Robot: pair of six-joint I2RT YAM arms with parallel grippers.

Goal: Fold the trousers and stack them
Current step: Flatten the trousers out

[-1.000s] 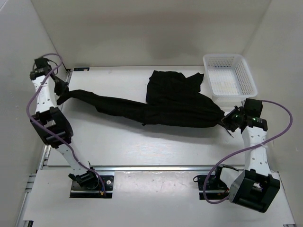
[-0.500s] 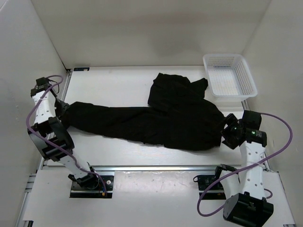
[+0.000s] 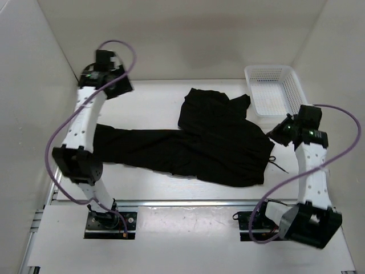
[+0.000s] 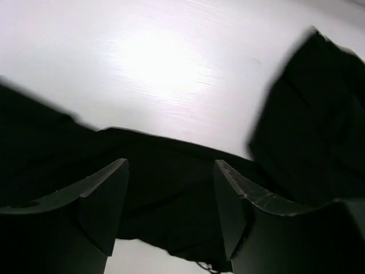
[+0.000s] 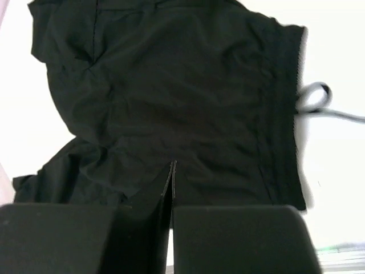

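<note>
The black trousers [image 3: 194, 145] lie flat across the table, legs running left and waist to the right, with one part folded toward the back [image 3: 214, 108]. A thin drawstring [image 3: 279, 165] trails off the waist edge. My left gripper [image 3: 121, 87] hangs high over the far left of the table, open and empty. In the left wrist view its fingertips [image 4: 171, 165] stand apart above the trousers [image 4: 171, 217]. My right gripper [image 3: 278, 132] hovers just right of the waist, shut on nothing. The right wrist view has it [image 5: 173, 164] over the trousers [image 5: 171, 85] and the drawstring [image 5: 313, 98].
A white mesh basket [image 3: 272, 68] stands at the far right corner, just behind my right gripper. White walls close in the table on the left, back and right. The arm bases sit on a rail at the near edge.
Both grippers let go of the trousers, which dropped flat onto the table. My left arm rose and swung toward the back. My right gripper lifted off the waist and shut.
</note>
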